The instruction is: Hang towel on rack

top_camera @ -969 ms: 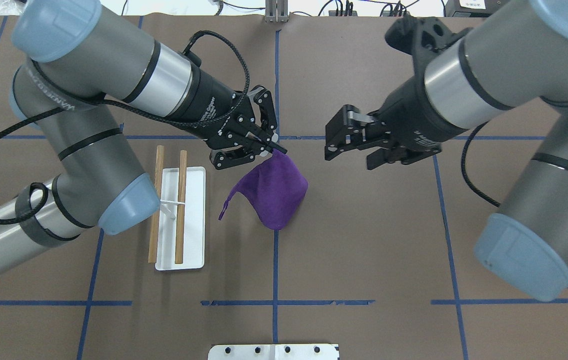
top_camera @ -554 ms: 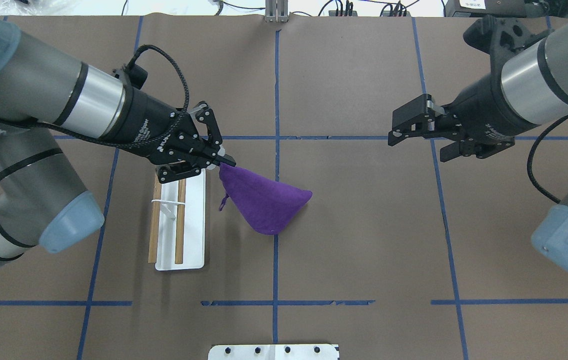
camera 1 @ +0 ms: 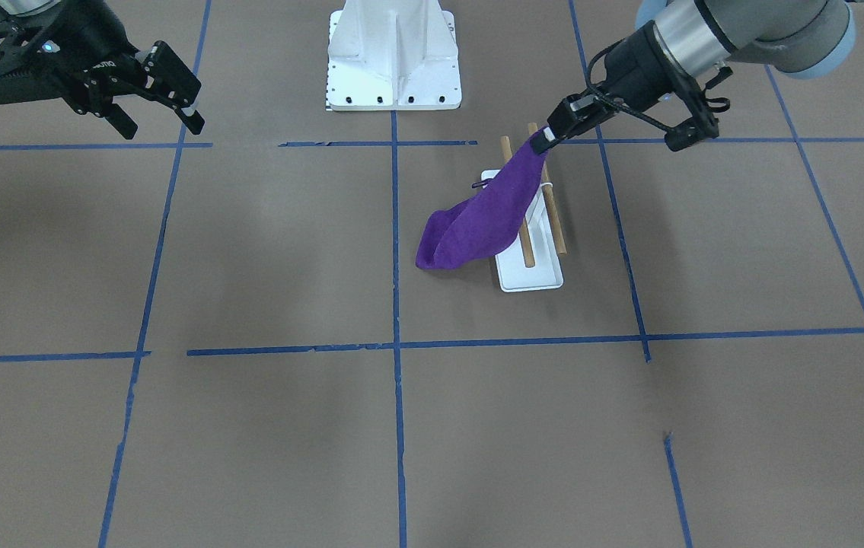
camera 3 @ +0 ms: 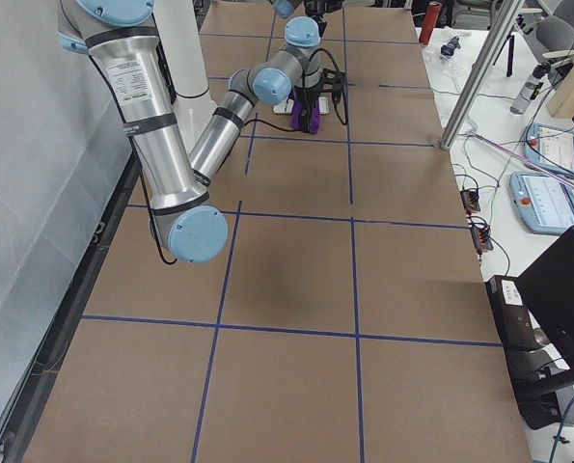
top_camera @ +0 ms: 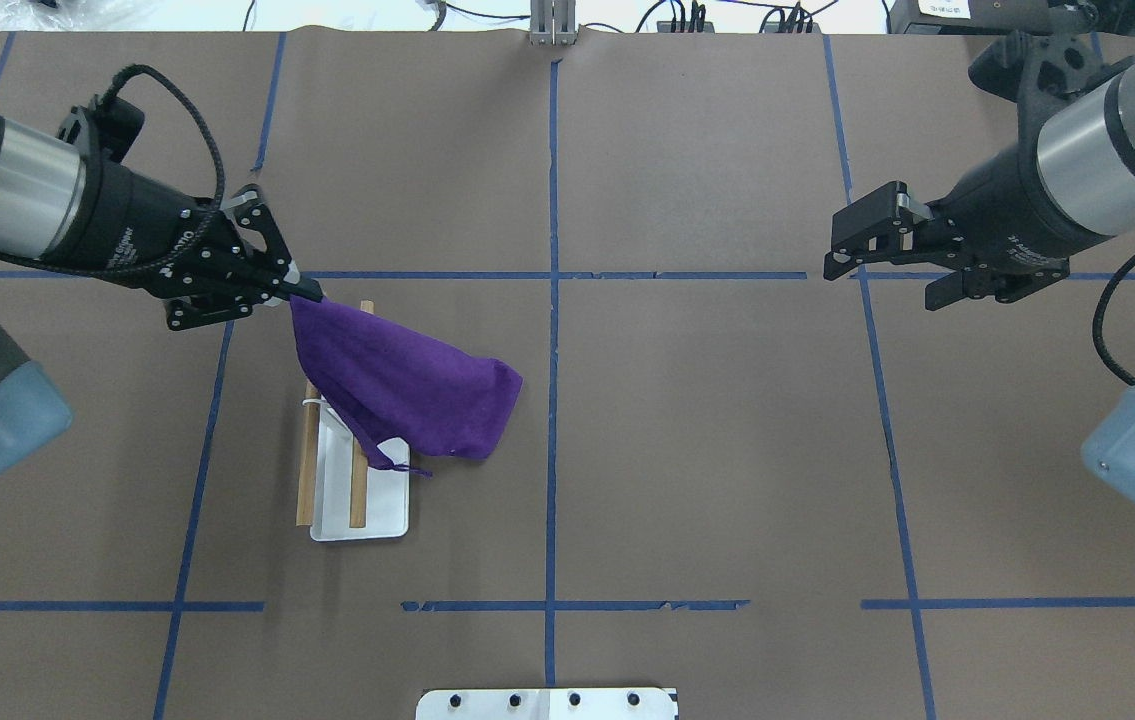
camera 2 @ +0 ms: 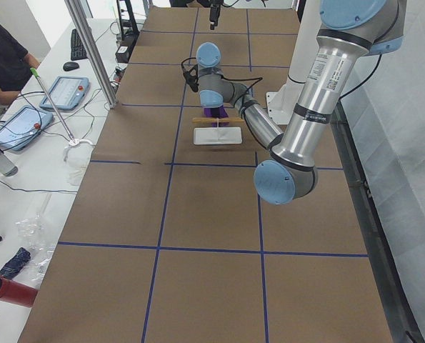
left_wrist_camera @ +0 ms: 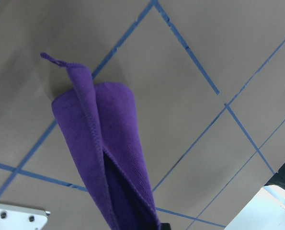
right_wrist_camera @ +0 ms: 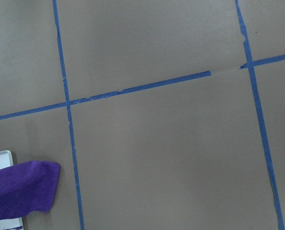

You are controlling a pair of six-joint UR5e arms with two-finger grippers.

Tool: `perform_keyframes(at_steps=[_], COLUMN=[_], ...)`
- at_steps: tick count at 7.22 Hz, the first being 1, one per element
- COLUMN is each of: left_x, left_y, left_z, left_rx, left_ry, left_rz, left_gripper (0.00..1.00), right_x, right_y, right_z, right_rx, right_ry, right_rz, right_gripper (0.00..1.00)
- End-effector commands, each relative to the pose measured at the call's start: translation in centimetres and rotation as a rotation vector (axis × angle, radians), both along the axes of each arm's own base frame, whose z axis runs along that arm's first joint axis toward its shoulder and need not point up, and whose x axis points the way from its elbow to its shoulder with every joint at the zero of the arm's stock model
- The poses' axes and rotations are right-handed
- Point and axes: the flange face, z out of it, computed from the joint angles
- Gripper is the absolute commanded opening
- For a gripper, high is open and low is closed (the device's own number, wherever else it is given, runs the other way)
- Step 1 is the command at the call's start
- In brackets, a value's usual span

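The deep-purple towel [top_camera: 407, 390] hangs slanted from my left gripper [top_camera: 305, 293], which is shut on one corner of it. The cloth stretches down across the far half of the rack and its low end rests on the table just right of the rack. Its thin loop [top_camera: 409, 468] lies over the white rack base [top_camera: 379, 508]. The two tan dowels [top_camera: 305, 485] stick out below the cloth. The front view shows the towel [camera 1: 481, 224] crossing the rack [camera 1: 530, 275] below the left gripper [camera 1: 546, 138]. My right gripper [top_camera: 882, 283] is open and empty, far to the right.
The large white bolted pedestal [camera 1: 393, 61] stands at the robot's side of the table, and its edge shows in the overhead view [top_camera: 547, 703]. Blue tape lines [top_camera: 552, 400] grid the brown table. Operators' gear lies beyond the far edge.
My left gripper has moved left with the towel's corner, dragging the cloth from beside the rack onto it. My right arm has drawn back to the right, still open.
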Motion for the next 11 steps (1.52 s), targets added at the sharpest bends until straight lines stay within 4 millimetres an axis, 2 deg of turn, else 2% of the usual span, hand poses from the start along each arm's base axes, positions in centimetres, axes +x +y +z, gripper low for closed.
perform_keyframes(at_steps=[1, 2, 4, 7, 8, 9, 10, 11], left_x=[-4.1, -5.8, -7.3, -7.2, -6.9, -6.2, -5.9, -5.6], left_y=[0.2, 0.2, 1.1, 1.1, 0.7, 0.0, -0.5, -0.8], left_z=[4.9, 7.3, 11.9, 13.3, 14.3, 15.9, 17.8, 19.1], left_rx=[0.055, 0.077, 0.125, 0.120, 0.103, 0.075, 0.045, 0.025], left_ry=[-0.056, -0.085, -0.139, -0.147, -0.159, -0.177, -0.202, -0.215], left_rz=[0.007, 0.004, 0.019, 0.023, 0.026, 0.032, 0.026, 0.030], left_gripper=[0.00, 0.00, 0.00, 0.00, 0.00, 0.25, 0.59, 0.65], right_x=[0.0, 0.0, 0.1, 0.4, 0.5, 0.8, 0.8, 1.1], right_y=[-0.2, -0.2, -0.2, -0.3, -0.4, -0.5, -0.5, -0.7], right_z=[0.2, 0.3, 0.3, 0.5, 0.5, 0.5, 0.6, 0.6], right_rx=[0.000, -0.001, 0.000, -0.004, -0.004, -0.004, -0.005, -0.007], right_ry=[0.007, 0.008, 0.007, 0.010, 0.010, 0.009, 0.010, 0.011], right_rz=[0.006, 0.006, 0.006, 0.012, 0.015, 0.021, 0.023, 0.031], right_gripper=[1.00, 1.00, 1.00, 1.00, 1.00, 1.00, 1.00, 1.00])
